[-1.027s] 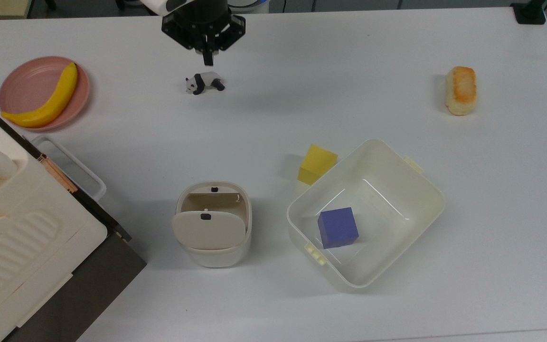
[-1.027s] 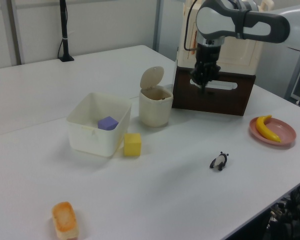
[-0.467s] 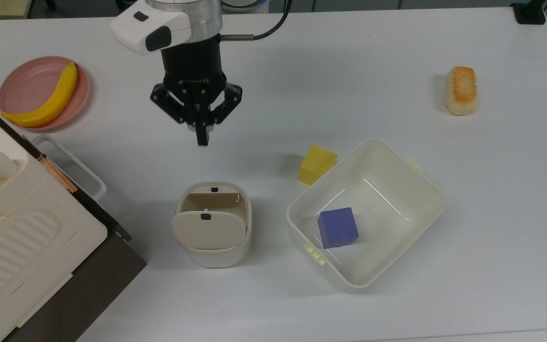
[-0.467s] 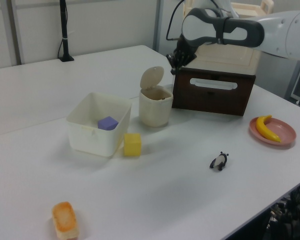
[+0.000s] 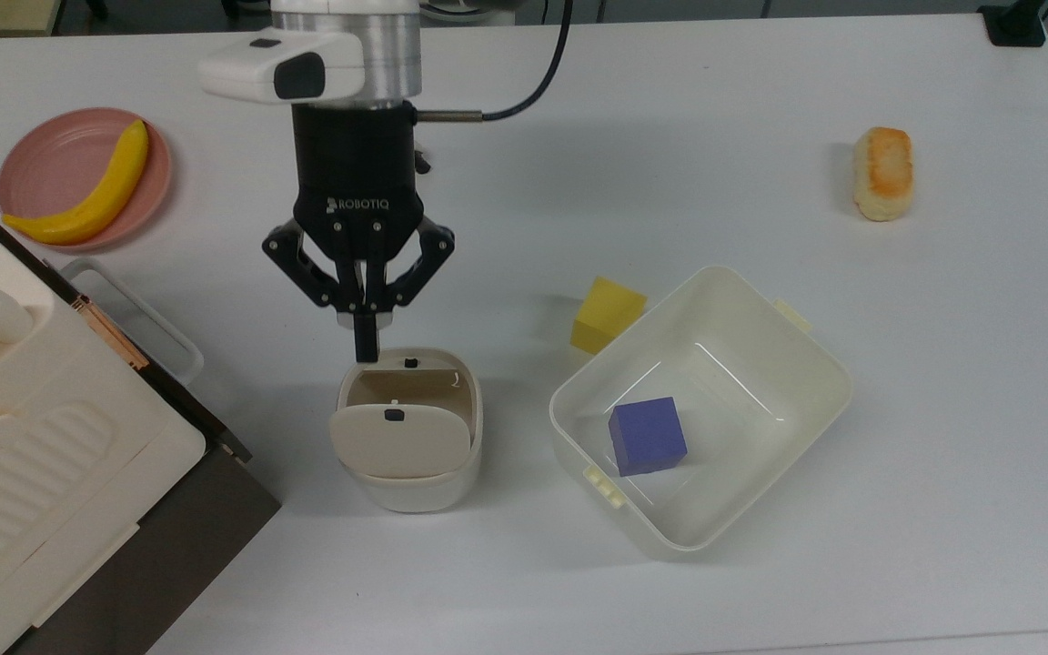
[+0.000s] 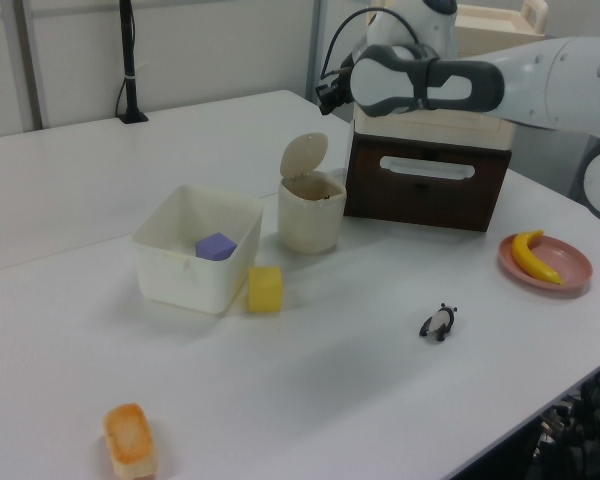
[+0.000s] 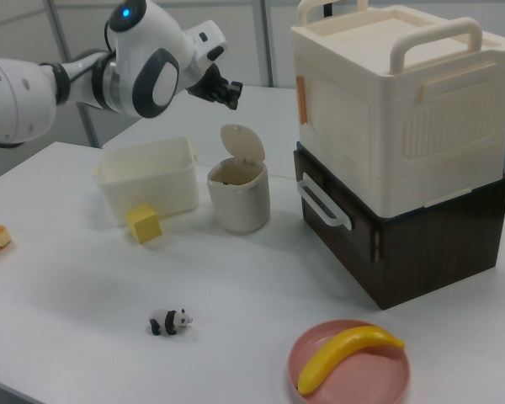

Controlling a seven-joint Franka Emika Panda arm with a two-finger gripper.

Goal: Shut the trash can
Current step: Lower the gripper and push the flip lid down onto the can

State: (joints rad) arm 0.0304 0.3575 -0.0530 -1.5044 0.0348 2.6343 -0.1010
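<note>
Trash can open on white table.

Panda toy is mostly hidden behind the gripper body in the top view. Cream appliance is cut off by the top view's left edge. Trash can interior is partly visible in the left view.

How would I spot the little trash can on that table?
Find the big cream box stacked on a dark brown one. Right beside it stands the trash can, small, cream and rounded. Unlike the wider lidless white tub next to it, its beige flap lid stands upright.
</note>
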